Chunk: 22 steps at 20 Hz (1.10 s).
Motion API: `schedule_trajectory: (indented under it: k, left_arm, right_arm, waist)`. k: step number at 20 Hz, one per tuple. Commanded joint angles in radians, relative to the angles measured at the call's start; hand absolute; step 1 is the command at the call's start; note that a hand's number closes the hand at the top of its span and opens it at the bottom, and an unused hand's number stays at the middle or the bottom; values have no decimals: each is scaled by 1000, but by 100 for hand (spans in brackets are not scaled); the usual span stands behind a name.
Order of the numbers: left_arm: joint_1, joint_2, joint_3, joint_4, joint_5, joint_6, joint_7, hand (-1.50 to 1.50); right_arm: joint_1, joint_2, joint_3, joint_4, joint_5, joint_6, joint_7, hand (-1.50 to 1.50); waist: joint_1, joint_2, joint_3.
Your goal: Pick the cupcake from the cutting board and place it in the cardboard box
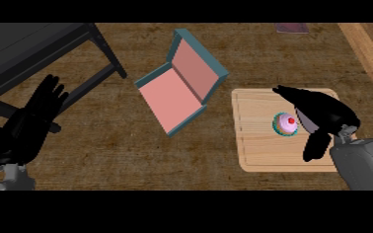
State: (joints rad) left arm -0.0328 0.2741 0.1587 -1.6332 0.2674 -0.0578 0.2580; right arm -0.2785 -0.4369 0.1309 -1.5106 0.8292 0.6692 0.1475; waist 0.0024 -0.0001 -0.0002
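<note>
My right hand [320, 113] hangs over the cutting board [255, 143], fingers and thumb spread wide around the cupcake [286, 123] without closing on it. The cupcake sits on the board, pink frosting and a red dot on top, in a teal wrapper. Left of the board, the cardboard box [182, 86] lies open on the table [109, 148]. My left hand [33, 121] rests open at the left edge, fingers up.
</note>
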Motion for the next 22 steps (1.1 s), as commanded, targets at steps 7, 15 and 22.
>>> schedule_trajectory:
  k: [7,15,22]
  left_arm:
    - [-41,-34,14,0,-42,15,34,0]
    - [-14,-2,73,-66,10,-55,84,0]
    - [17,-42,60,-14,-24,-73,15,0]
  right_arm:
    - [22,33,2,131,114,-86,-93,-150]
    - [-29,54,-35,147,141,-36,-97,-150]
    - [-33,101,-8,189,195,-140,-157,150]
  waist:
    - [0,1,0]
    - [0,0,0]
    - [2,0,0]
